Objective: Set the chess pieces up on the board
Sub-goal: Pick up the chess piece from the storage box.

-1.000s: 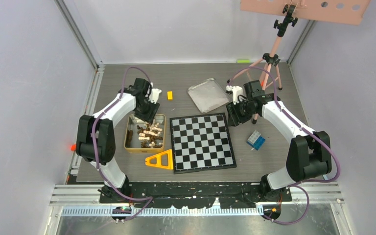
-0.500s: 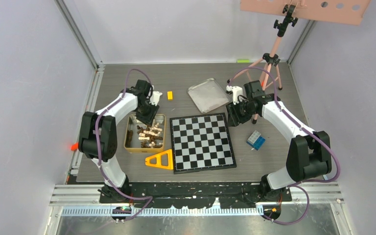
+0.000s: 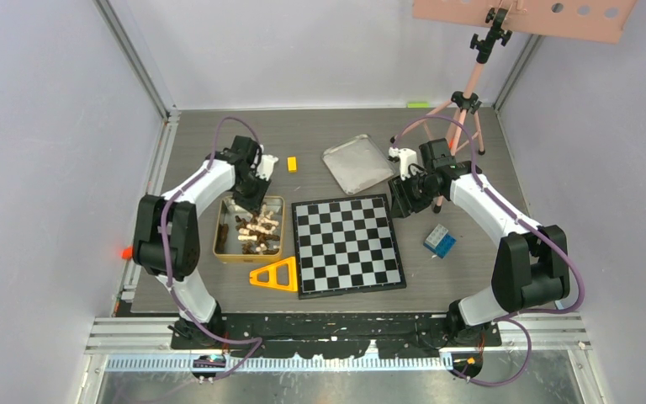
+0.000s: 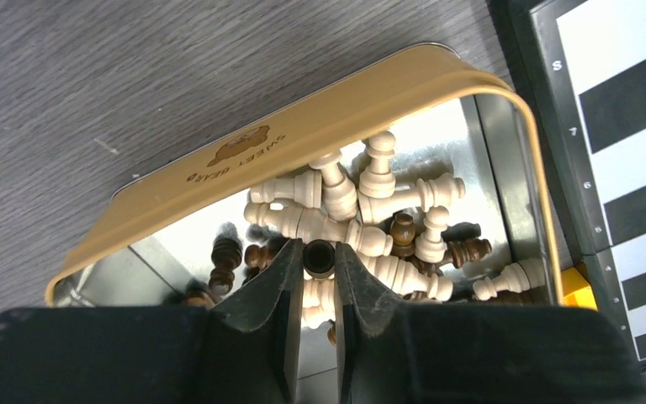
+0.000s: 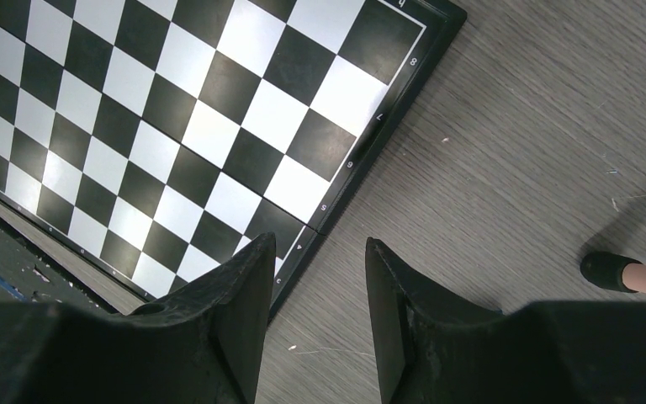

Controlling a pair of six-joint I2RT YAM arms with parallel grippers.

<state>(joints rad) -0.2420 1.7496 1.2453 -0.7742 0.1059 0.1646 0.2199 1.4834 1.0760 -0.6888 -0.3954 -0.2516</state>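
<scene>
The gold tin (image 3: 220,231) left of the board (image 3: 349,244) holds a heap of pale and dark chess pieces (image 3: 256,231). My left gripper (image 3: 248,200) reaches down into the tin's far end. In the left wrist view its fingertips pinch a dark brown piece (image 4: 320,263) end-on above the pale pieces (image 4: 370,210); the left gripper (image 4: 319,247) is shut on it. The board carries no pieces. My right gripper (image 3: 402,202) hovers by the board's far right corner. In the right wrist view the right gripper (image 5: 320,242) stands open over bare table beside the board's edge (image 5: 177,126).
A silver tin lid (image 3: 357,164) lies behind the board and a small yellow block (image 3: 292,163) to its left. An orange triangle (image 3: 276,276) sits at the board's near left, a blue cube (image 3: 440,241) to its right. A tripod (image 3: 463,109) stands behind the right arm, one foot (image 5: 606,269) close by.
The left gripper's jaws have narrowed and closed on the dark piece inside the tin. The right arm has not moved.
</scene>
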